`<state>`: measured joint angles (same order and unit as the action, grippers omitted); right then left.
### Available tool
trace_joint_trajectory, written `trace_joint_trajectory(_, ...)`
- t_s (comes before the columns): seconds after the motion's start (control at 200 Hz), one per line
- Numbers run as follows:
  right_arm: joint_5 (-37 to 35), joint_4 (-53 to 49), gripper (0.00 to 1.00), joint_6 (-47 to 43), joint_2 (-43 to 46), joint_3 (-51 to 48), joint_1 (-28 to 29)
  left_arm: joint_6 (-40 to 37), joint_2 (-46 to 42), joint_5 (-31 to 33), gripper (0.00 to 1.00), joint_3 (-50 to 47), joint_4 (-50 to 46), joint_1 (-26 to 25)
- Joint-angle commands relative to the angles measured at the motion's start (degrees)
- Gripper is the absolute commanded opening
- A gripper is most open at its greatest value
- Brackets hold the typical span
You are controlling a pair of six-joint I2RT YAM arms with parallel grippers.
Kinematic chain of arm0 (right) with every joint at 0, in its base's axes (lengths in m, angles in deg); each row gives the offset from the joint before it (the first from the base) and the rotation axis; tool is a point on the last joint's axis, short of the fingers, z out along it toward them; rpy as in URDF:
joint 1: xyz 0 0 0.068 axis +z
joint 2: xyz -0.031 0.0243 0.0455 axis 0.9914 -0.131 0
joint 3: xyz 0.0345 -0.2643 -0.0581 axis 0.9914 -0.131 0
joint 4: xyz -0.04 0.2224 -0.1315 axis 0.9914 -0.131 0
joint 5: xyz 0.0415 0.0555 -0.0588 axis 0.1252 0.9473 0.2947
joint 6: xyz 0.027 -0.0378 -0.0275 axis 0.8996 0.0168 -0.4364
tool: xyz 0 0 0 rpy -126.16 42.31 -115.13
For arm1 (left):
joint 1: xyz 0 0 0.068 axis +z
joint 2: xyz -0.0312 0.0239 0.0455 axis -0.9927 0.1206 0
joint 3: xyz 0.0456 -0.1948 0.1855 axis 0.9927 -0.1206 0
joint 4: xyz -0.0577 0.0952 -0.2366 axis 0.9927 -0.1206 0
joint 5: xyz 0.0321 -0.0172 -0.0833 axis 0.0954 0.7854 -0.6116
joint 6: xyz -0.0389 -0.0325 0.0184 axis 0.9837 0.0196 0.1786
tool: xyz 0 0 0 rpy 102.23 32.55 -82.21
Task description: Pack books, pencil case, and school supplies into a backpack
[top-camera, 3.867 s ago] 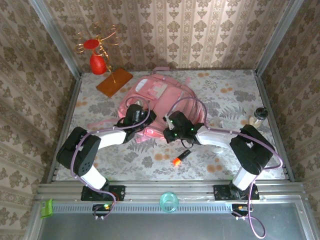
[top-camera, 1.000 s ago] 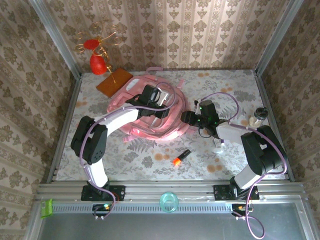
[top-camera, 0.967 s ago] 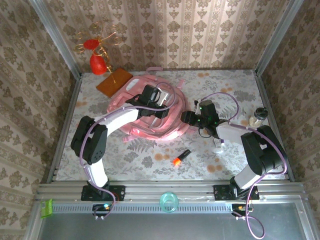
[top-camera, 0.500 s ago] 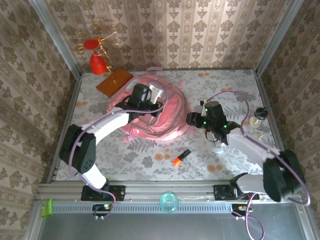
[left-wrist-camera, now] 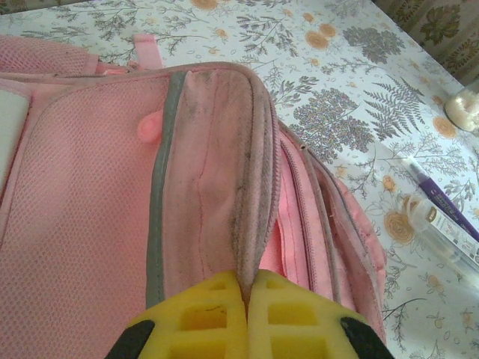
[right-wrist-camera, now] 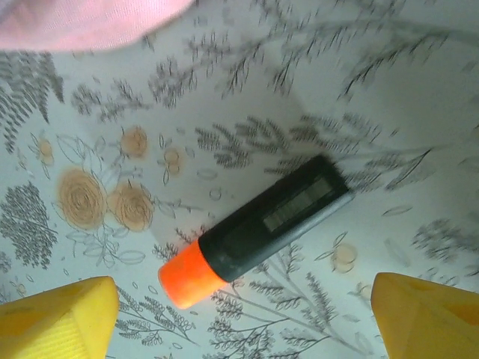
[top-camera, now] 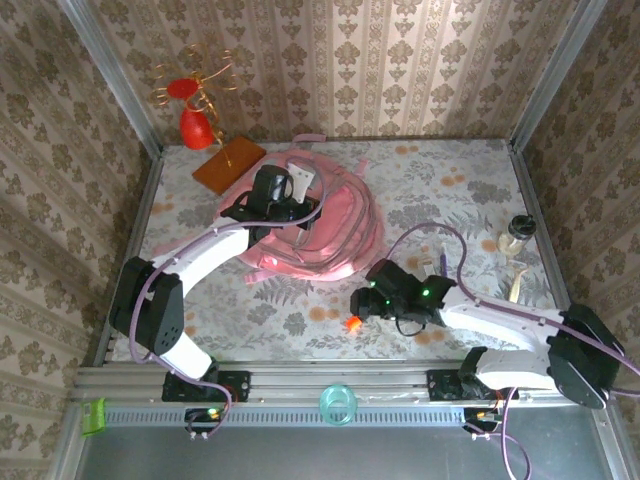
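The pink backpack (top-camera: 335,235) lies at mid-table. My left gripper (top-camera: 297,212) rests on its top, and in the left wrist view the yellow fingers (left-wrist-camera: 217,314) are shut on a raised fold of backpack (left-wrist-camera: 90,187) fabric. The orange-and-black marker (right-wrist-camera: 254,228) lies flat on the floral cloth between my right gripper's wide-open fingertips (right-wrist-camera: 56,318), untouched. From above, my right gripper (top-camera: 360,307) hovers over the marker (top-camera: 352,323). A slim clear stick (left-wrist-camera: 441,224) lies right of the backpack. Books and pencil case are hidden.
An orange-brown board (top-camera: 228,163) with a gold wire stand (top-camera: 195,95) sits at the back left. A small jar (top-camera: 517,232) and a purple pen (top-camera: 442,262) lie on the right side. A teal cup (top-camera: 338,403) stands on the front rail.
My right arm swung from beside the backpack toward the near edge, over the marker, and its fingers opened wide. My left gripper shut on the backpack fabric and shifted left.
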<state>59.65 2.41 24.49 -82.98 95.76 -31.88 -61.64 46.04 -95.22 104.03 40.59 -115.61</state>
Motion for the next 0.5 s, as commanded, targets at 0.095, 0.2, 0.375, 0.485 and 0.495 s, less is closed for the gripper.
trace_joint_trajectory(0.095, -0.3, 6.4, 0.81, 9.8, -6.5, -0.5, 2.0, 0.8, -3.0, 0.3, 0.00, -0.7, 3.7, 0.6)
trace_joint_trajectory(0.2, -2.0, 8.9, 0.79, 10.1, -9.0, 0.4, 2.6, 0.7, -3.2, 0.6, 0.00, -0.7, 3.5, 0.7)
trace_joint_trajectory(0.375, -5.3, 10.2, 0.75, 10.9, -14.7, 1.8, 3.3, 0.9, -3.6, 0.7, 0.00, -0.5, 3.2, 0.8)
trace_joint_trajectory(0.485, -9.9, 8.4, 0.70, 11.0, -16.8, 3.2, 4.5, 0.8, -4.1, 0.8, 0.00, -0.5, 3.0, 0.8)
trace_joint_trajectory(0.495, -10.3, 8.2, 0.70, 10.9, -17.1, 3.4, 4.6, 0.8, -4.1, 0.8, 0.00, -0.5, 3.0, 0.8)
